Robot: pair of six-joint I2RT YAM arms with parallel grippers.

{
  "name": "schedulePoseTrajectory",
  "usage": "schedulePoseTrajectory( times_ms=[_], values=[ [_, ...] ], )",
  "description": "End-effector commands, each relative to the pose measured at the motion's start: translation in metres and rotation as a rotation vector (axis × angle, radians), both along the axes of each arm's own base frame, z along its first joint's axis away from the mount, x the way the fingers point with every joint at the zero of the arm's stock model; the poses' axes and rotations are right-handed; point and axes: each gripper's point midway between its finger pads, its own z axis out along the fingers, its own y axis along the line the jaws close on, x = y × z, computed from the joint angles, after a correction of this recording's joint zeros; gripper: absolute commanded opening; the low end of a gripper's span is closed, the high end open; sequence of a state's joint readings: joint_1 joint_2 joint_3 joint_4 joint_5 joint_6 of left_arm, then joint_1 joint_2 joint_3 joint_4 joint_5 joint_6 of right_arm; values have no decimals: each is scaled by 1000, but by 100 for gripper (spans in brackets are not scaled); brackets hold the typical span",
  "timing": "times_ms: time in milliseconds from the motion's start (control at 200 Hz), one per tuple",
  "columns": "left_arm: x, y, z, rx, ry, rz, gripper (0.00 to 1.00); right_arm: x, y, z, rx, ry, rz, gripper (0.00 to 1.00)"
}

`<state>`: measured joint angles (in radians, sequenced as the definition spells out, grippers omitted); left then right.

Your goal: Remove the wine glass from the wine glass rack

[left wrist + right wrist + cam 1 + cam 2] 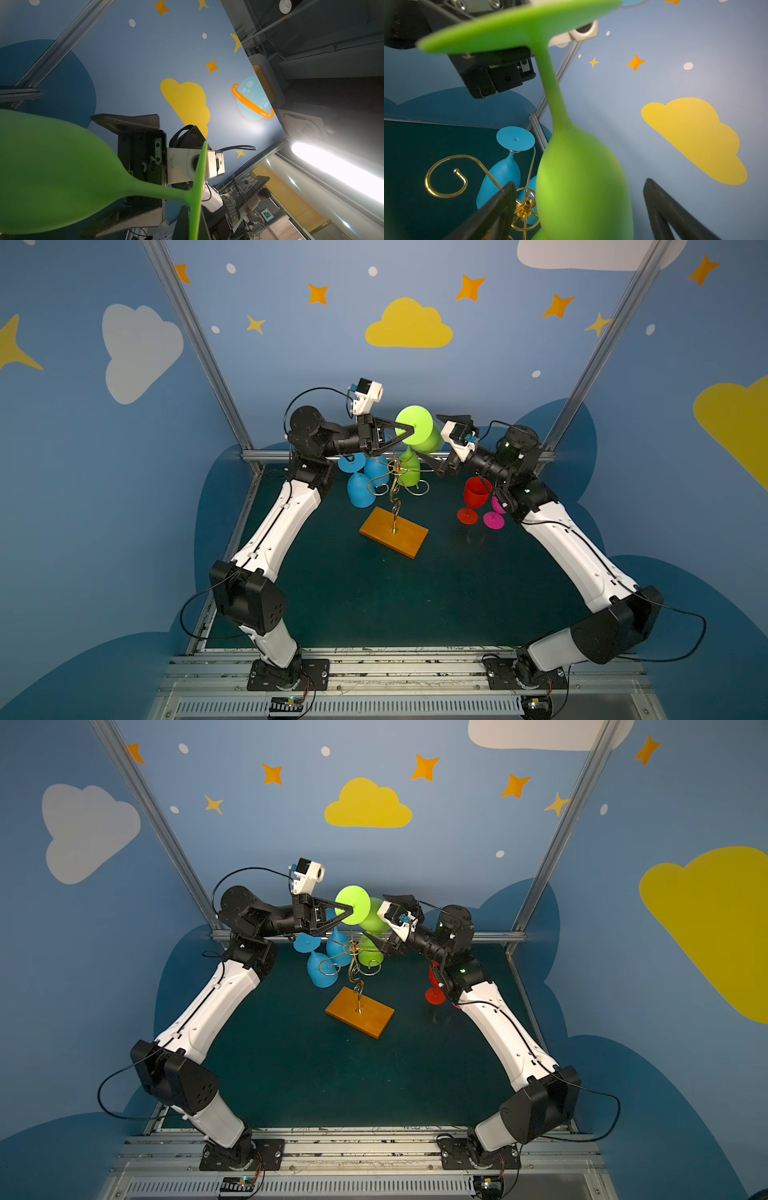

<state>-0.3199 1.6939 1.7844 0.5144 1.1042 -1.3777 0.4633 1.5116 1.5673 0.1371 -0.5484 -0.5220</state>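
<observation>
Cartoon clouds back the dark mat. Your left gripper (409,432) is clenched on the green glass (417,432) at frame center, above the rack (395,489). Right gripper (577,207), jaws spread, flanks its bowl. Looks light, rubbery; take the bowl.

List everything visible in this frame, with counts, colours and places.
wine glass rack: one, gold wire on an orange-brown base, centre of the table
held wine glass: one, green, foot up, raised above the rack
hanging wine glass: one, green, on the rack
blue wine glasses: two, on the rack's left side
red wine glass: one, upright on the table at right
pink wine glass: one, beside the red one, partly hidden
table: one, dark green
left tool: shut on the held glass's stem
right tool: open around its bowl
</observation>
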Motion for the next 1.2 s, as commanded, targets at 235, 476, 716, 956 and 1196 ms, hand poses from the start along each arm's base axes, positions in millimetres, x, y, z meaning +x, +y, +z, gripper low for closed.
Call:
schedulePoseTrajectory(
  times_ms=[235, 476, 716, 956, 1196],
  values=[
    [-13, 3, 14, -37, -68, -16, 3, 14, 11, -2, -6, 21, 21, 94],
    [-13, 3, 13, -37, -66, -21, 3, 20, 15, -3, -10, 17, -9, 90],
    [-8, 3, 9, -39, -62, -15, 12, 18, 16, -6, -20, 29, -50, 64],
    [1, 15, 7, -44, -89, 56, 49, 8, 7, 0, -5, 85, -119, 45],
    [16, 34, -6, 7, -190, 237, 68, -12, -21, 1, 8, 211, -242, 38]
  ],
)
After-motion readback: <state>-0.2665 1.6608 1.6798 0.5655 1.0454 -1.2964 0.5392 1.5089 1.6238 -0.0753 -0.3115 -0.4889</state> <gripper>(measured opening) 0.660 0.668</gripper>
